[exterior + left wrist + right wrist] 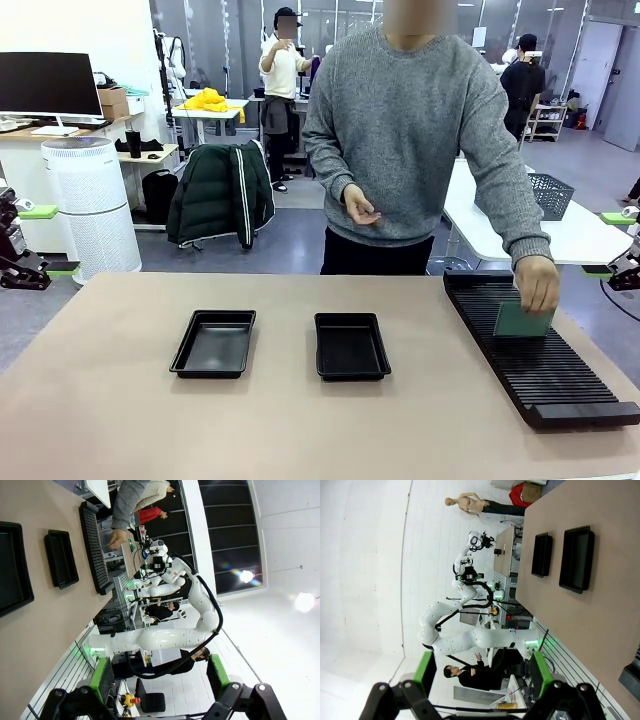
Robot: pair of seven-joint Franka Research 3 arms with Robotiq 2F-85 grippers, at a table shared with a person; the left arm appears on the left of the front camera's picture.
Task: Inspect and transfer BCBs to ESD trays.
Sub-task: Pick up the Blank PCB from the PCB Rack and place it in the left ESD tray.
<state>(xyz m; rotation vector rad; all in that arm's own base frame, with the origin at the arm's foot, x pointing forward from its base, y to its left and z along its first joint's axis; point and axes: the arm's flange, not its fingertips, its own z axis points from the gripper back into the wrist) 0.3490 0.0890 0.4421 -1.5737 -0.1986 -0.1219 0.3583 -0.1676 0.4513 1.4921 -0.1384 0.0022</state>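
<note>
Two black ESD trays [213, 343] [351, 346] lie side by side mid-table with nothing in them. At the right, a person's hand [538, 283] holds a green BCB [522, 320] upright in a long black slotted rack [545, 365]. My left gripper [50, 240] hangs open off the table's left edge, and my right gripper [608, 243] hangs open off the right edge, both far from the trays. In the left wrist view the gripper [160, 677] stands open with both trays [12, 570] [61, 558] beyond. The right wrist view shows the gripper [482, 672] open, trays [541, 555] [577, 559] far off.
The person stands at the far side of the tan table [300, 430], the other hand [358, 207] held at the waist. The rack [95, 550] runs along the table's right side. A white table with a dark mesh basket [551, 195] stands behind.
</note>
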